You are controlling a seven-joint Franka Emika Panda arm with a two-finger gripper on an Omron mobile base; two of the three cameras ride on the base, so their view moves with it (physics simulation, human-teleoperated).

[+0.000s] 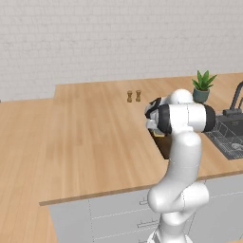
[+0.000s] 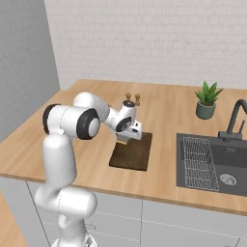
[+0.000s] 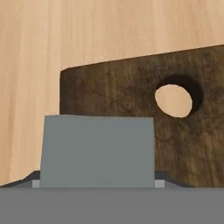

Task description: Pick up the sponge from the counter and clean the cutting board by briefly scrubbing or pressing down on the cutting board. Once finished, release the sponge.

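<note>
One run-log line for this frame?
phase: scrub | gripper: shut on sponge | sponge: over cutting board, near its hole end | contact: unclear

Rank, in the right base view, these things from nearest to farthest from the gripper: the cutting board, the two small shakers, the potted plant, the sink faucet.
1. Cutting board: directly below the gripper.
2. Two small shakers: just behind it, toward the wall.
3. Potted plant: to the right, near the back.
4. Sink faucet: farthest right, over the sink.
</note>
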